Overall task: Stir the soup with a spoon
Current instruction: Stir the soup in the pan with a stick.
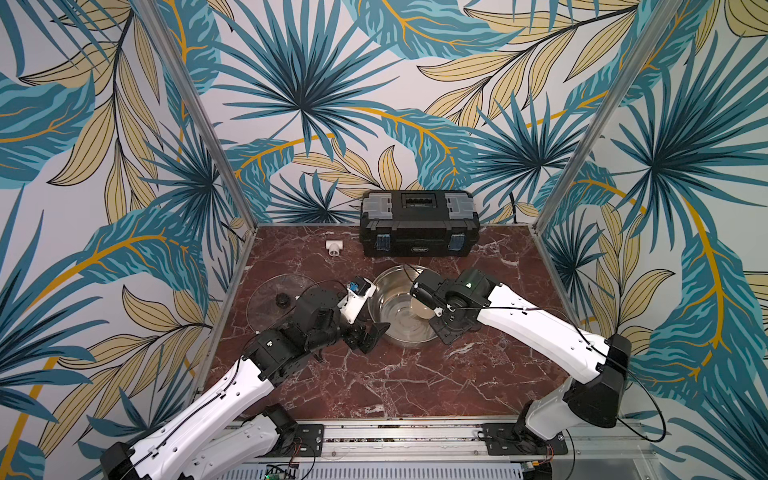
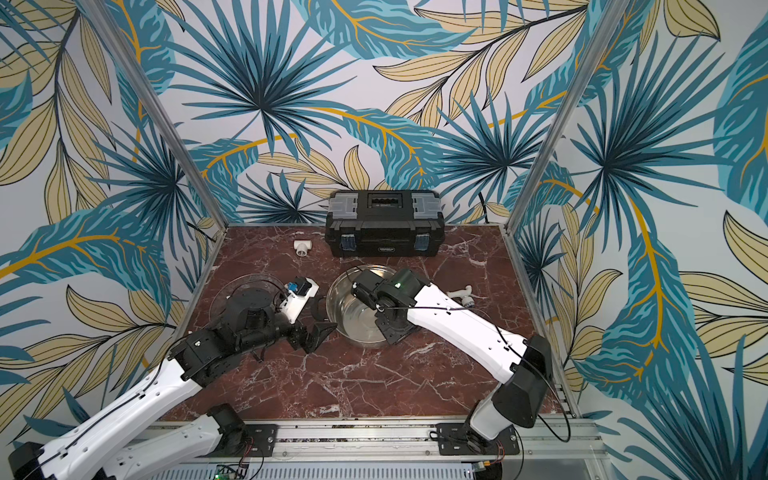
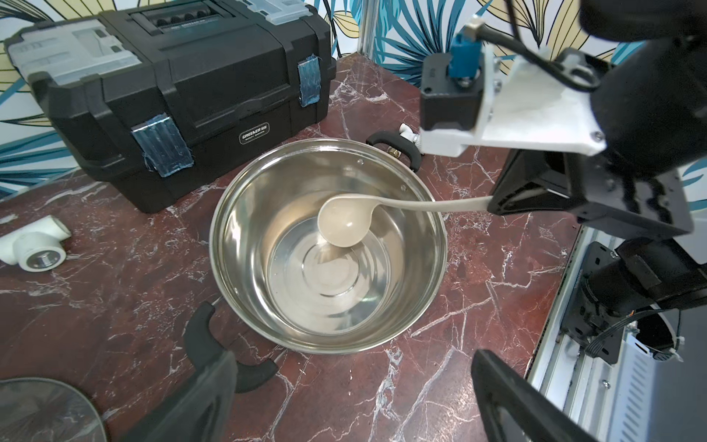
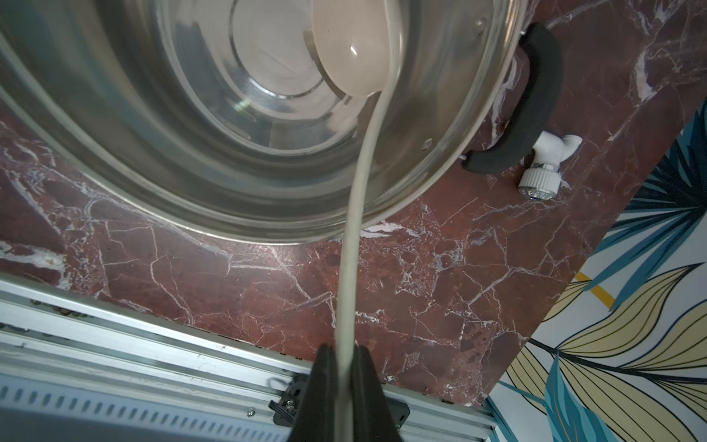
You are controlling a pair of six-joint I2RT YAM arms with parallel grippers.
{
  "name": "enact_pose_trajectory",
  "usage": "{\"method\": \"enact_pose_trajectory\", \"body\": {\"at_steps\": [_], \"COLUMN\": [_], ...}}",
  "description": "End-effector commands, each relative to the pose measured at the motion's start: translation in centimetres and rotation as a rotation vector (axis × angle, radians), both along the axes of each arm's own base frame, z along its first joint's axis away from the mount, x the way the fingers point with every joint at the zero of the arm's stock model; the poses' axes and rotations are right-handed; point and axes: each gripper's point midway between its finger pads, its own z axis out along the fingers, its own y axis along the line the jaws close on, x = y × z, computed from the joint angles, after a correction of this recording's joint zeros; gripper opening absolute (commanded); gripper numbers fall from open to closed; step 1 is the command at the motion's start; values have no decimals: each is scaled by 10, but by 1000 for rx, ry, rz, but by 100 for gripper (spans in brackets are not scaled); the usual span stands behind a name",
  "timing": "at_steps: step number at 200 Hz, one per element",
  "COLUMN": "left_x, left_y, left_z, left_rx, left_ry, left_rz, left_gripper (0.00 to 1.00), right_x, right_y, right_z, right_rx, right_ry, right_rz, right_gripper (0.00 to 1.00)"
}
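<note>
Leftmost, a round clear glass lid (image 1: 266,291) lies flat on the red-brown marbled surface (image 1: 374,382), clear of the work. Next comes the left end effector (image 1: 369,336), its jaws spread wide and holding nothing. It sits just beside the near-left wall of the shiny stainless steel pot (image 3: 237,245), close to one black side handle; whether it touches that handle I cannot tell.

Inside the pot hangs the cream-beige plastic spoon (image 3: 340,224). Its deep round bowl is low over the pot's floor, a little off centre, and contact with the bottom cannot be judged. The spoon's long axis runs from that bowl up and out across the rim on the right side, sloping steeply, straight toward the right arm.

The right end effector (image 4: 346,356) has its jaws pressed together on the far end of the thin handle, pinching it just outside the pot. Stirring therefore falls to the right arm. I judge the coming sweep turns on the handle crossing the rim: circles should stay small enough that the handle does not lever against the steel edge.
</note>
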Motion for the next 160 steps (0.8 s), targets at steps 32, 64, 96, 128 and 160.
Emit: {"method": "enact_pose_trajectory", "body": {"at_steps": [32,64,96,128,160], "left_x": [2,4,3,2,0], "left_y": [3,7,9,11,10], "left_z": [-5,-4,-3,-5,-8], "left_rx": [0,17,23,28,27], "left_ry": [-87,-112,-115,-117,-114], "left_rz": [0,14,17,22,9], "left_gripper": [100,100,100,100,100], "right_x": [20,13,1,-12,-25], "right_y": [20,45,62,71,63], "right_z": [11,12,12,15,15], "right_rx": [18,123,188,226,196], "right_ry": [-22,28,70,90,98], "right_rz": [54,106,155,178,176], "right_gripper": [0,0,0,0,0]}}
